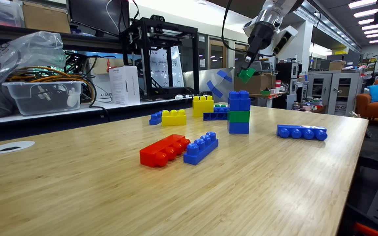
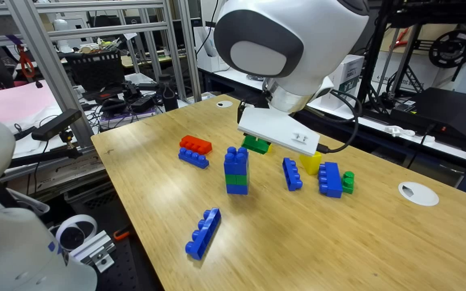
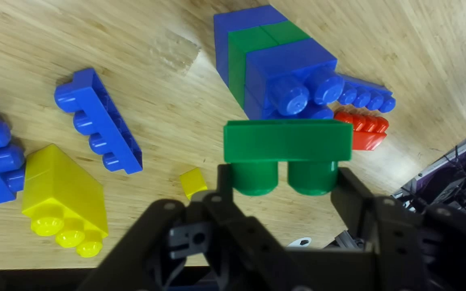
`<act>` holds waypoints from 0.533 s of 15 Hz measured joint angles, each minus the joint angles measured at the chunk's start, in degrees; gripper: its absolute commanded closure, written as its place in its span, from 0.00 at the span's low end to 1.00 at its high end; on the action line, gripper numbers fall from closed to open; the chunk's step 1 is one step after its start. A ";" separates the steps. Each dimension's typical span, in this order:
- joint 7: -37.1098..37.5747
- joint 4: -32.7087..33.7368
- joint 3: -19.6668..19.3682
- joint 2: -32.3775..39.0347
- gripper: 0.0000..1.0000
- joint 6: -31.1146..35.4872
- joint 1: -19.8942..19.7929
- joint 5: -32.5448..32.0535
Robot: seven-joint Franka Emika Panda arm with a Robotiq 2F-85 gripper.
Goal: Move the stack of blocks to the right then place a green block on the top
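With twelve o'clock at the top of each view, the jaws hold the green block [image 3: 287, 141] in the wrist view: they press on its two studs from nine and three o'clock, the studs face six, and the stack of blocks [image 3: 273, 60] is at twelve from it, the stack's top partly hidden by the block. In both exterior views the stack stands upright, blue at the bottom, green in the middle and studded blue on top. In an exterior view it stands on the surface [image 1: 258, 183], and the green block hangs tilted in the air at twelve o'clock from it, a gap between them. Around the stack there, a long blue brick [image 1: 302, 129] lies on its side between three and four o'clock, a red brick [image 1: 162, 147] lies on its side at eight, a narrow blue brick [image 1: 199, 152] sits studs up just beside the red one, toward half past seven, and a yellow brick [image 1: 174, 118] stands at nine. In an exterior view a small green brick [image 2: 348, 184] is at three o'clock from the stack, well apart, just beside a wide blue brick [image 2: 331, 180] on its side; whether those two touch I cannot tell
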 measured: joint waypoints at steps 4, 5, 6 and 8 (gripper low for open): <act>0.00 0.00 0.00 0.00 0.37 0.00 0.00 0.00; 0.00 0.00 0.00 0.00 0.37 0.00 0.00 0.00; 0.00 0.00 0.00 0.00 0.37 0.00 0.00 0.00; 0.00 0.00 0.00 0.00 0.62 0.00 0.00 0.00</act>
